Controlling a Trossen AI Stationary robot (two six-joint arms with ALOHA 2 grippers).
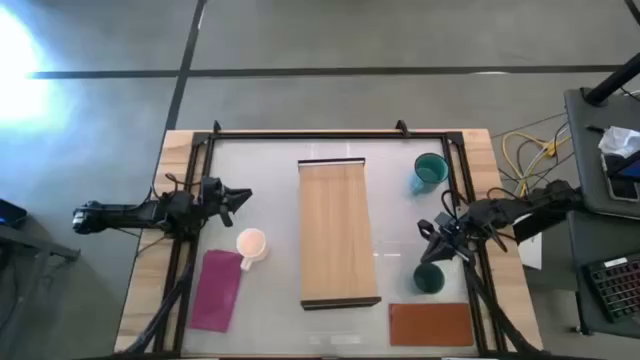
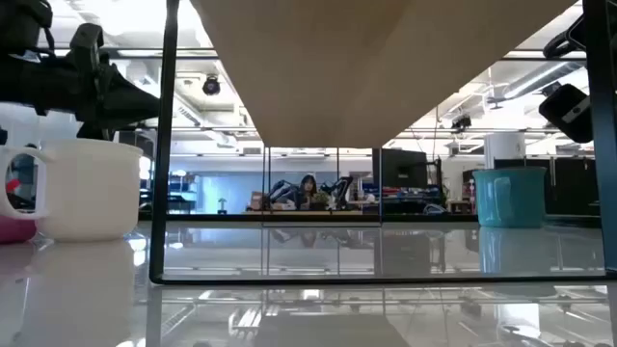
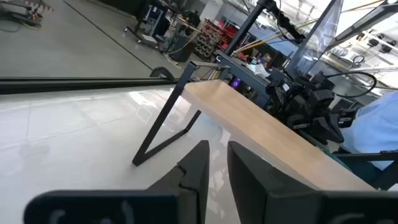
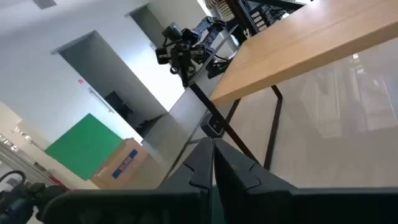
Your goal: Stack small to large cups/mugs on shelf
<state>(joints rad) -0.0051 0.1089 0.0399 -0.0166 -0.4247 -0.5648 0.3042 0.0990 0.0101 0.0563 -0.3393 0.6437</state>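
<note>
The light-wood shelf [image 1: 338, 232] stands raised on a dark frame at the table's middle; the low view shows its underside [image 2: 386, 67]. The white mug [image 1: 251, 244] [image 2: 87, 188] stands on the table left of the shelf. Right of it stand the teal mug [image 1: 430, 172] [image 2: 509, 198] toward the far side and the dark green mug [image 1: 428, 278] nearer. My left gripper [image 1: 238, 197] [image 3: 219, 165] hovers just beyond the white mug, its fingers a narrow gap apart. My right gripper [image 1: 430, 235] [image 4: 211, 155] hangs shut between the teal and green mugs. Neither touches anything.
A magenta cloth [image 1: 217, 290] lies near the table's near-left corner, and a reddish-brown mat [image 1: 430, 324] at the near-right. A black frame [image 1: 330, 133] borders the table. Cables and a desk with a keyboard [image 1: 610, 285] sit off the right side.
</note>
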